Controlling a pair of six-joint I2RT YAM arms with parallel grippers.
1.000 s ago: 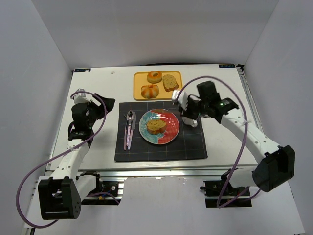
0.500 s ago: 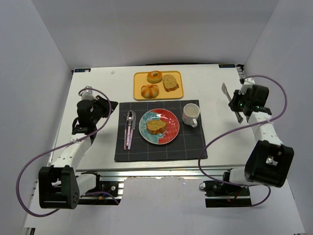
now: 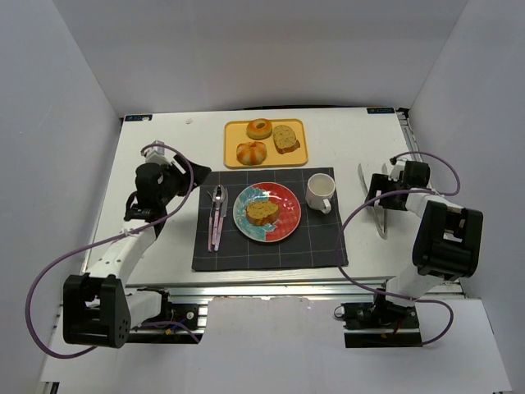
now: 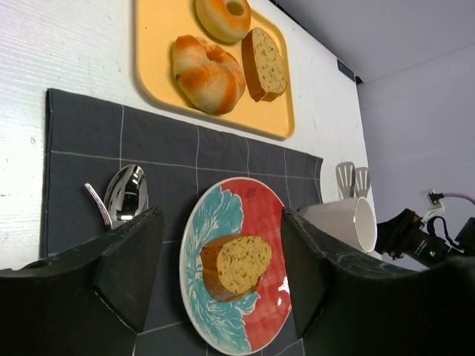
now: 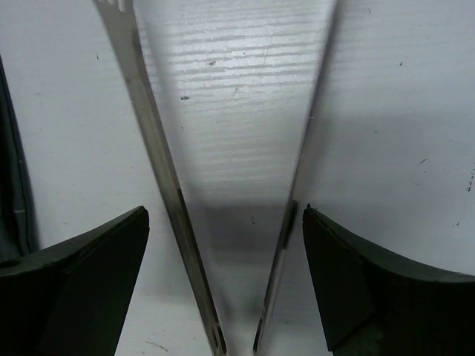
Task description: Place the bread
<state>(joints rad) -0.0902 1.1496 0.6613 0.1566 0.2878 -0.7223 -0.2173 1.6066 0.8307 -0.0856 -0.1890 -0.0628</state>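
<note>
- Your right claw (image 5: pixel 224 211) is spread wide and low over the white table (image 3: pixel 369 139). Its two fingers (image 5: pixel 82 274) stand either side of the metal tongs (image 5: pixel 159 163) and grip nothing; a gap shows on both sides.
- The tongs lie flat on the right of the table, well apart from the dark placemat (image 3: pixel 320 242) and to the right of the white mug (image 3: pixel 320 193).
- Your left claw (image 4: pixel 221 215) is also wide and empty. It hangs over the left edge of the placemat, near the spoon (image 3: pixel 216 213), and looks across at the plate (image 3: pixel 287 209).
- The bread (image 3: pixel 262 213) already rests on the plate, on its left-of-centre part. It is clear of the rim and nothing grips it.
- On the far side, the yellow tray (image 3: pixel 228 139) holds a ring donut (image 3: pixel 260 129), an orange bun (image 3: pixel 252 153) and a duller speckled slice (image 3: pixel 285 138).
- Judging from this, the placing itself looks done, and the step in hand is parking the tongs.
- Your next move calls for raising the right claw straight up so neither finger drags a tong arm. Keep both arms clear of the mug and plate.
</note>
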